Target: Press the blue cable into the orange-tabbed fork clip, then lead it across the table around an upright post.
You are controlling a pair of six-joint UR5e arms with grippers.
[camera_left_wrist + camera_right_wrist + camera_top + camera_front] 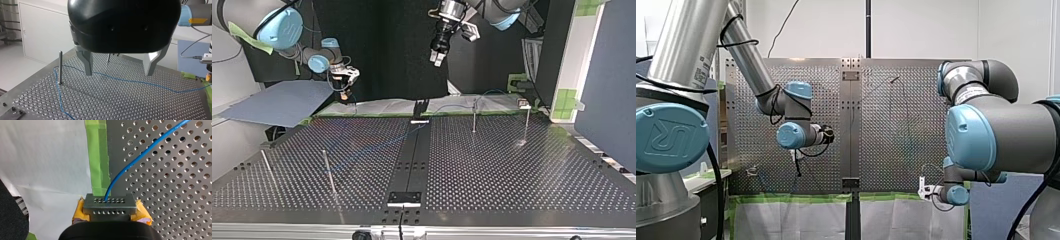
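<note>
A thin blue cable (130,81) lies slack on the perforated table, bending round the foot of an upright post (60,67). My left gripper (119,66) hangs above the cable with its metal fingers (87,62) wide apart and nothing between them; it is high over the table's far edge (437,57). My right gripper (110,207) is shut with yellow pads (143,213) on a small metal block with rows of holes, from which the blue cable (130,165) leads out over the table. It sits off the table's far edge (343,91). A small clip-like fitting (524,104) stands at the far right.
Several thin upright posts (328,170) (474,115) (527,125) stand on the table (512,170). Green tape (98,157) lines the table's edge over white sheeting. A black bar (412,160) runs down the middle. A blue-grey board (282,102) lies at the top view's left.
</note>
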